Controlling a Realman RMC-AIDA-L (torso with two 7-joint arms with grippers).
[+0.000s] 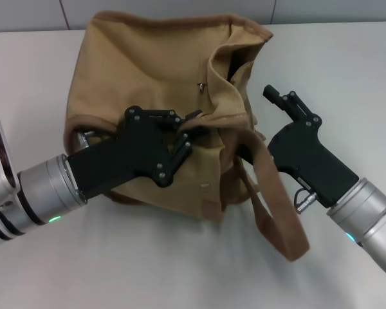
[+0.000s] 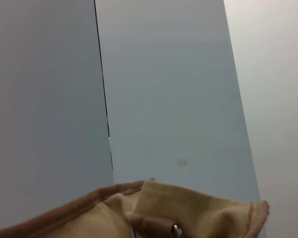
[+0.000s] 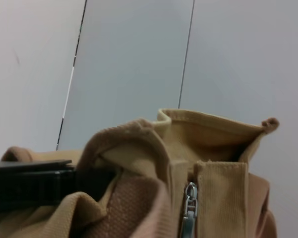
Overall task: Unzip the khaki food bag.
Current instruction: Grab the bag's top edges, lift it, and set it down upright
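Khaki bag (image 1: 161,71) slumped on white bench (image 1: 45,64), no legible writing. Left pincer (image 1: 192,132) pinches its top fabric; right pincer (image 1: 268,93), fingers open, beside the mouth. Silver zipper pull (image 3: 188,210) visible.

Slumped khaki food bag (image 1: 161,71), top partly open

The khaki food bag (image 1: 161,71) is lying slumped on the white table (image 1: 347,71), top opening gaping at its far right. The left gripper (image 1: 192,132) is pinching the bag's near top fabric. The right gripper (image 1: 254,125) is being held against the bag's right side, beside a strap handle (image 1: 276,212) trailing onto the table.
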